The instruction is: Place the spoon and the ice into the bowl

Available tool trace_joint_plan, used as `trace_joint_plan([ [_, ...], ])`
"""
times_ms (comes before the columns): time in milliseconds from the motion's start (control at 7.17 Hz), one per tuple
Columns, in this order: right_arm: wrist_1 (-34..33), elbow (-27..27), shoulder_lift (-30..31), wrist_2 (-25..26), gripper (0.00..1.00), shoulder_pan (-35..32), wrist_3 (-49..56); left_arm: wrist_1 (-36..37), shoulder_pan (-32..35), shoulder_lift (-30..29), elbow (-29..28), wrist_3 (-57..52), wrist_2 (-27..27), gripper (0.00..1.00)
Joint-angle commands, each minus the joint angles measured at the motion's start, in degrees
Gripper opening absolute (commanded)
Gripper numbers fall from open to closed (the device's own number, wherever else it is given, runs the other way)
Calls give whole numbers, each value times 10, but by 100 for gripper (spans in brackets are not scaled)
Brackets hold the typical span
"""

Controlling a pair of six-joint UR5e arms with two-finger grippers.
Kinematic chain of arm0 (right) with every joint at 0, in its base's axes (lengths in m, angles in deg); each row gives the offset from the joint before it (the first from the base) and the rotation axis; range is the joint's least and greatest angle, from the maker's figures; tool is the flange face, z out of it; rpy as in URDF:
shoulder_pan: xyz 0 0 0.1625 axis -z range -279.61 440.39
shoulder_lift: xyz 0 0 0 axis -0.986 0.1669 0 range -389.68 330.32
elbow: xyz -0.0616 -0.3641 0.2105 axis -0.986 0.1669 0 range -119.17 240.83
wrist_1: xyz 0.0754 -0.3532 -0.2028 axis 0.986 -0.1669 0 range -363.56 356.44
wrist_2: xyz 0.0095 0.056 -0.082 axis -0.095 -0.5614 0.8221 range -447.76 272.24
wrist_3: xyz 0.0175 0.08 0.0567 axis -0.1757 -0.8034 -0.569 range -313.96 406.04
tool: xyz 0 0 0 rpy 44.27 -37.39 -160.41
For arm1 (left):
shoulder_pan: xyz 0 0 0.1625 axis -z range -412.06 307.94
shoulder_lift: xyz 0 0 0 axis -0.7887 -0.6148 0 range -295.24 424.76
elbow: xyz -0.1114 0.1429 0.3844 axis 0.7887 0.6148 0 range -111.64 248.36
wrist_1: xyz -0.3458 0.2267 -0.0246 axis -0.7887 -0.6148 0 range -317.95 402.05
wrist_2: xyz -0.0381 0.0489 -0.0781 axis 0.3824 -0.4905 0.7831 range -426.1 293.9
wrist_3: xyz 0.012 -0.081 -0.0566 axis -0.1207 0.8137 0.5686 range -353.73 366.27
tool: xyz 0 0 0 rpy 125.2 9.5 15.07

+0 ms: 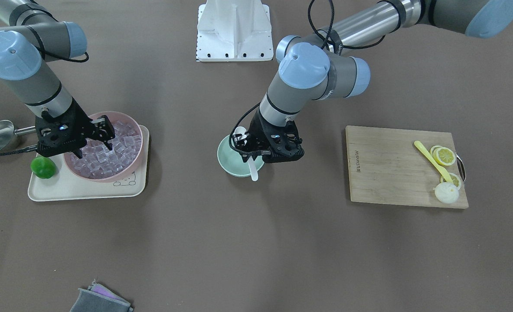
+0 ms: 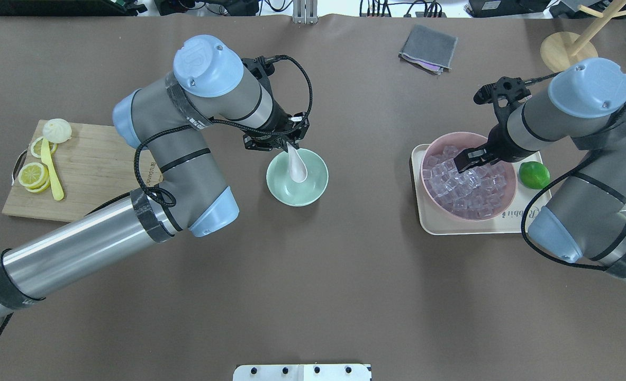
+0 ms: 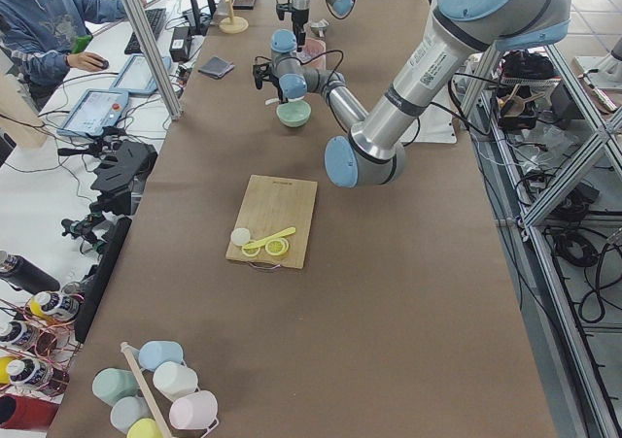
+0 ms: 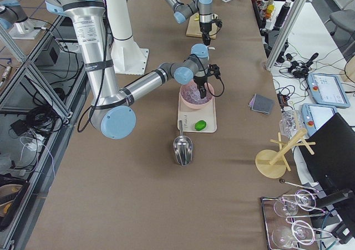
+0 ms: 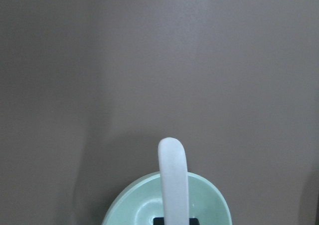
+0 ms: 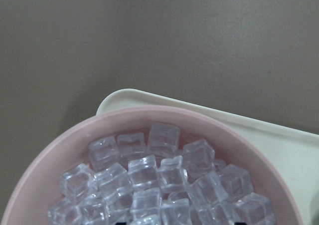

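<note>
**Front-facing view:** My left gripper [image 1: 248, 149] is clamped on the small white plastic spoon [image 1: 253, 171] over the small round mint-green bowl [image 1: 227, 158]. The gripper's black body hides the spoon's middle and the bowl's right side. The spoon's long axis runs toward and away from the robot base, with the rounded end nearer the base and the handle tip past the opposite rim. My right gripper [image 1: 93, 146], fingers spread apart, hangs over the clear glassy ice cubes [image 1: 109, 162]. They are heaped in the larger pink bowl [image 1: 128, 119] on the cream tray [image 1: 87, 190].

**Overhead view:** The spoon's rounded end sits inside the mint rim, and the handle rises to the far edge, into the closed fingers. I cannot tell whether it touches the bowl's floor.

**Side views:** Both grippers are too small for me to judge.

**Left wrist view:** Only the handle shows, pointing straight up the frame across the rim. The lower edge cuts the bowl off.

**Right wrist view:** Cubes fill the pink bowl, which is cropped at the bottom. Two dark fingertip corners there stand well apart.
</note>
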Motion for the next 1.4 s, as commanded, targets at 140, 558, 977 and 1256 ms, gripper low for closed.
trace_joint_plan([
  [140, 0, -1, -3, 1, 75, 17, -5, -40, -6, -8, -33, -5, -20, 12],
  [558, 0, -2, 1, -1, 37, 24, -4, -40, -5, -7, -31, -6, -21, 99],
  [977, 0, -1, 0, -1, 0, 24, -3, -41, -3, -5, -30, -5, -20, 99],
  [1256, -6, -20, -11, -35, 0, -1, -3, -40, 8, -5, -14, -7, -18, 99],
])
